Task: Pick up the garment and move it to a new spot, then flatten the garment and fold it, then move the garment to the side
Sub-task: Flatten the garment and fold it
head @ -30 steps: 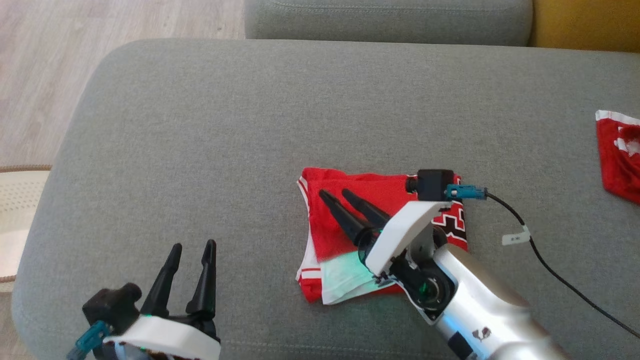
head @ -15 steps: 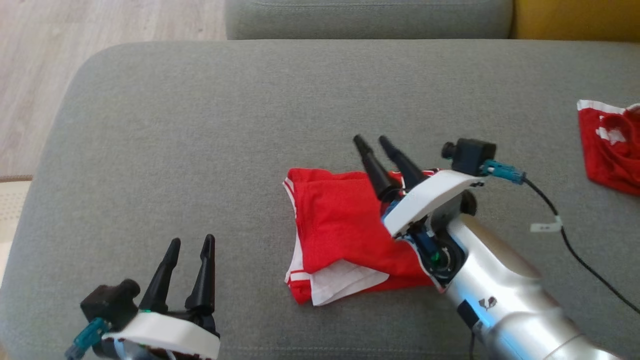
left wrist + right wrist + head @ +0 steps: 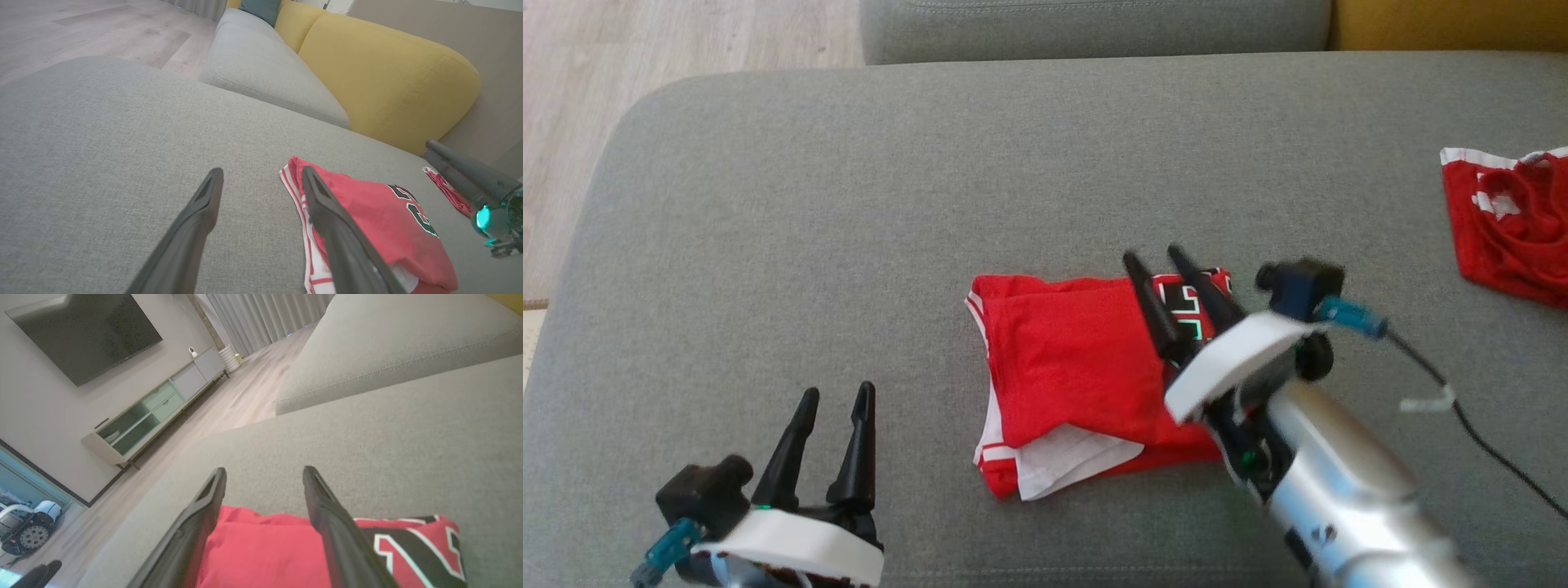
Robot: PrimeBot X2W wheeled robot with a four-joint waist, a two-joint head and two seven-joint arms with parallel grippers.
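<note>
The garment, a red jersey with white trim and black lettering, lies folded in the middle of the grey cushion. Over its right part hangs my right gripper, open, its two fingers apart and empty. In the right wrist view the garment lies under the spread fingers of that gripper. My left gripper stays open at the lower left, well off the cloth. From the left wrist, the garment shows beside the left gripper.
A second red cloth lies at the cushion's right edge. A black cable trails from the right wrist over the cushion. Another grey seat and a yellow backrest stand behind. Wood floor lies to the left.
My right gripper has swung right and toward the garment's far edge, fingers now pointing over it. The head camera has shifted right. The left gripper has not moved.
</note>
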